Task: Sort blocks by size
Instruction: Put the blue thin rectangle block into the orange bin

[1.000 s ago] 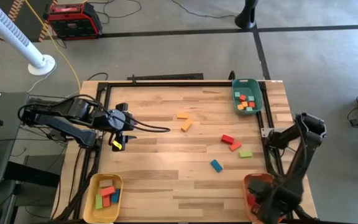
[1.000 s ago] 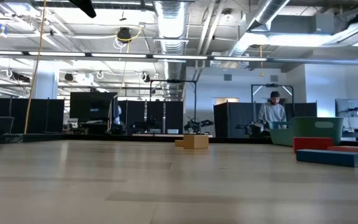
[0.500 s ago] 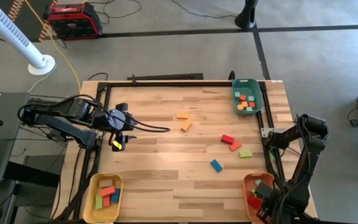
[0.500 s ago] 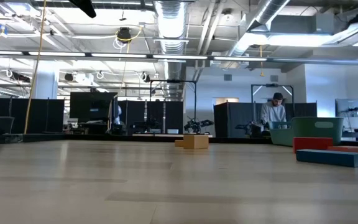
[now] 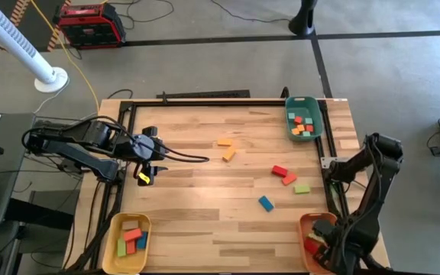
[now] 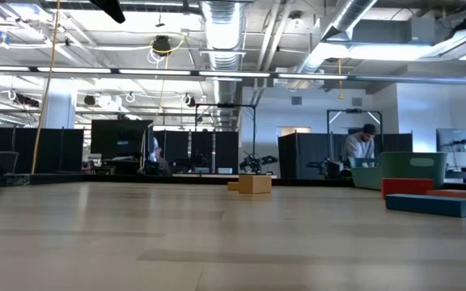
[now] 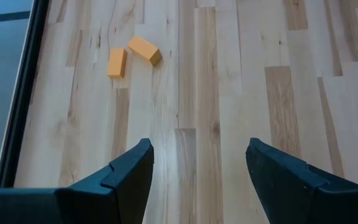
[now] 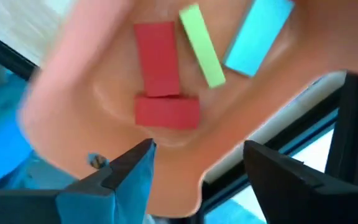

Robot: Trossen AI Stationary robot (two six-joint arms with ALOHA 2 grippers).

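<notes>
Loose blocks lie on the wooden table: two orange (image 5: 224, 142) (image 5: 228, 154), a red (image 5: 279, 170), an orange-red (image 5: 289, 179), a green (image 5: 302, 188) and a blue (image 5: 266, 203). My left gripper (image 5: 150, 159) hovers open at the table's left side, and both orange blocks (image 7: 117, 62) (image 7: 145, 50) lie ahead of it (image 7: 197, 152). My right gripper (image 8: 197, 155) stands open over the orange tray (image 5: 308, 224) at the near right corner. That tray holds two red blocks (image 8: 157, 59) (image 8: 166, 113), a green bar (image 8: 202, 55) and a blue bar (image 8: 258, 36). Nothing is between either gripper's fingers.
A green tray (image 5: 289, 124) with several small blocks stands at the far right. A yellow tray (image 5: 117, 224) with several blocks stands at the near left. A black frame (image 5: 205, 99) runs along the table's edges. A person (image 6: 362, 145) stands in the room beyond.
My right arm has drawn back a little from over the orange tray toward the near right corner, uncovering red blocks inside it. The loose blocks on the table have stayed where they were.
</notes>
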